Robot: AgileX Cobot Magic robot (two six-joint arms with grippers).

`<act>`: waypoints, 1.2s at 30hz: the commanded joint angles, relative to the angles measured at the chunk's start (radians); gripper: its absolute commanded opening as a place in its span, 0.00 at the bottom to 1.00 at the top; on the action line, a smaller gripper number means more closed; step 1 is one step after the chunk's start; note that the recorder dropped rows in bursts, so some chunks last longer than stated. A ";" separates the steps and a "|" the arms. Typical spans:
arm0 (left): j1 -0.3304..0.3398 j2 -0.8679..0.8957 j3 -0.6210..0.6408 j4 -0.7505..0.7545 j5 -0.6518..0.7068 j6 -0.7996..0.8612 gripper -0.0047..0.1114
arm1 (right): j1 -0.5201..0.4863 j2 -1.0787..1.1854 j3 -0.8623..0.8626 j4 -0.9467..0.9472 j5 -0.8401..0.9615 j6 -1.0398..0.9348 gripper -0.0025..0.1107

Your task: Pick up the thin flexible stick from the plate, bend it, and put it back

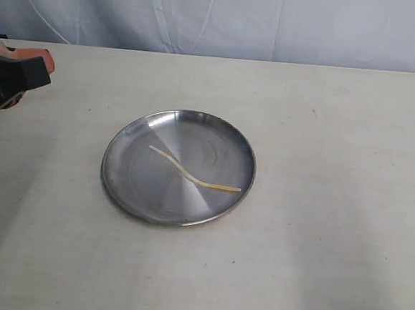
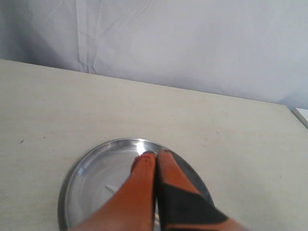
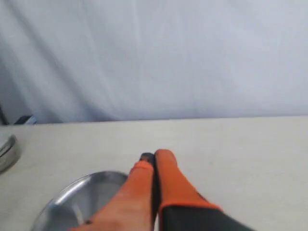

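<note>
A round shiny steel plate [image 1: 129,192] lies in the middle of the table. The thin flexible stick [image 1: 191,176], a pale yellow strand with a gentle wave in it, rests loose on the plate. My left gripper [image 1: 41,61] hangs at the far left of the exterior view, well away from the plate. In the left wrist view the left gripper [image 2: 156,154] is shut with nothing in it, above the plate [image 2: 91,163], where a short end of the stick [image 2: 111,188] shows. My right gripper [image 3: 154,158] is shut and empty, and the plate [image 3: 72,192] lies beside it.
A grey cloth backdrop hangs behind the table's far edge [image 1: 215,55]. A shiny metal object [image 3: 7,151] sits at the table's side in the right wrist view. A white corner [image 2: 302,114] shows at the table's edge in the left wrist view.
</note>
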 commanded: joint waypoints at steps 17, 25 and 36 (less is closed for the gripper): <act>-0.004 -0.010 0.006 0.005 -0.001 0.002 0.04 | -0.196 -0.408 0.735 -0.064 -0.401 -0.015 0.02; -0.004 -0.010 0.006 0.005 -0.001 0.002 0.04 | -0.196 -0.446 0.801 -0.081 -0.377 -0.015 0.02; -0.004 -0.010 0.006 0.005 -0.001 0.002 0.04 | -0.196 -0.450 0.801 -0.086 -0.281 -0.015 0.02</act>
